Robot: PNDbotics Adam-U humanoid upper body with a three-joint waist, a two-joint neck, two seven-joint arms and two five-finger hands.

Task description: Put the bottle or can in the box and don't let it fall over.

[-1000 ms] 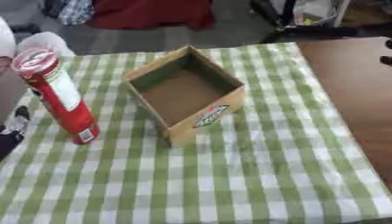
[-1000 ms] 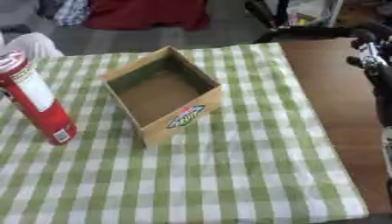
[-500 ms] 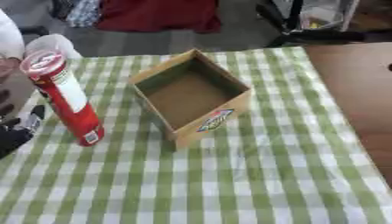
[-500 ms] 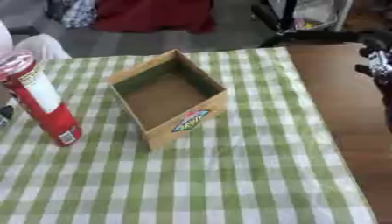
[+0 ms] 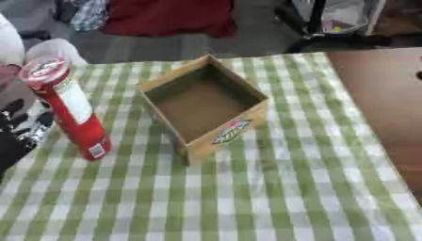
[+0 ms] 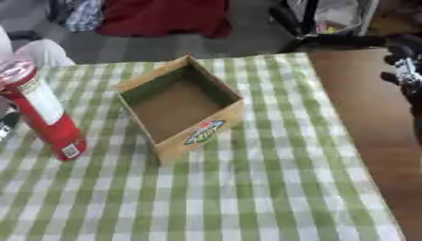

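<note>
A tall red can with a white label and a clear lid stands upright on the green checked cloth, at the left. An open cardboard box sits in the middle, turned corner-on, with nothing inside it. My left hand shows at the left edge, just left of the can and apart from it, fingers relaxed and holding nothing. My right hand is a dark shape at the right edge over the bare wood, far from the box.
The green checked cloth covers most of the table. A strip of bare brown wood runs down the right side. A white rounded thing lies behind the can. Red fabric and clutter lie beyond the far edge.
The whole picture has shifted, so the camera has moved. The can and the box keep their places on the cloth. My left hand has moved closer to the can.
</note>
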